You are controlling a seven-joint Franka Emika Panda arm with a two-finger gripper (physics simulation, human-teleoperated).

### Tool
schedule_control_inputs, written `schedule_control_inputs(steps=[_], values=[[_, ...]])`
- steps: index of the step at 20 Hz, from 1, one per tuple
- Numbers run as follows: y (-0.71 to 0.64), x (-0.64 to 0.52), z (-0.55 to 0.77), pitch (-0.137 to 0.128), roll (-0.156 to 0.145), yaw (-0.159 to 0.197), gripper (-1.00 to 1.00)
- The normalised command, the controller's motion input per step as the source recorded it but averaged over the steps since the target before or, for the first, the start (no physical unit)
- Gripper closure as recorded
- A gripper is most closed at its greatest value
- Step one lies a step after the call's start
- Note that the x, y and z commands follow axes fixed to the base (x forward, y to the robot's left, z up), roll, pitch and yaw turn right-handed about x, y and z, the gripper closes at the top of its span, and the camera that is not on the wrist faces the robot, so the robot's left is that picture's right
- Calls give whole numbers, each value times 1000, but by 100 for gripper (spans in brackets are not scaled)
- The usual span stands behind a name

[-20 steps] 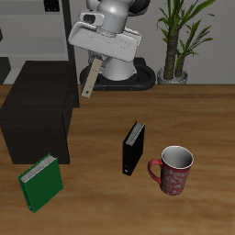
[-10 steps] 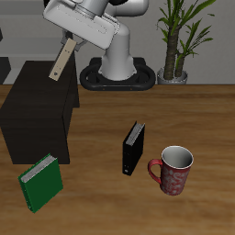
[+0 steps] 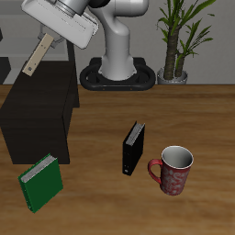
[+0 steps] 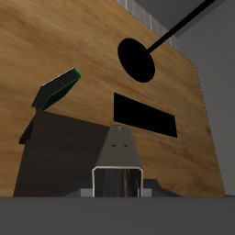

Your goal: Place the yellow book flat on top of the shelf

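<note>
My gripper is shut on the upper end of the yellow book. The book hangs tilted in the air above the back part of the shelf's flat top. The shelf is a large, low black box at the side of the table. In the wrist view the book shows end-on, pointing down at the shelf's dark top.
A green book leans near the table's front edge in front of the shelf; it also shows in the wrist view. A black book stands mid-table beside a red mug. A potted plant stands at the back.
My gripper has carried the yellow book sideways and upward, from beside the robot base to above the shelf. Nothing else has moved.
</note>
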Motion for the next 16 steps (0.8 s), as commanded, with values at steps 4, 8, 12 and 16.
schedule_control_inputs(steps=[4, 8, 12, 16], values=[[-376, 231, -217, 9, -107, 48, 100], [-146, 167, -303, 22, -34, 50, 100], [-241, 204, -476, 60, -41, 44, 100], [-173, 153, -541, 88, -3, 28, 100]])
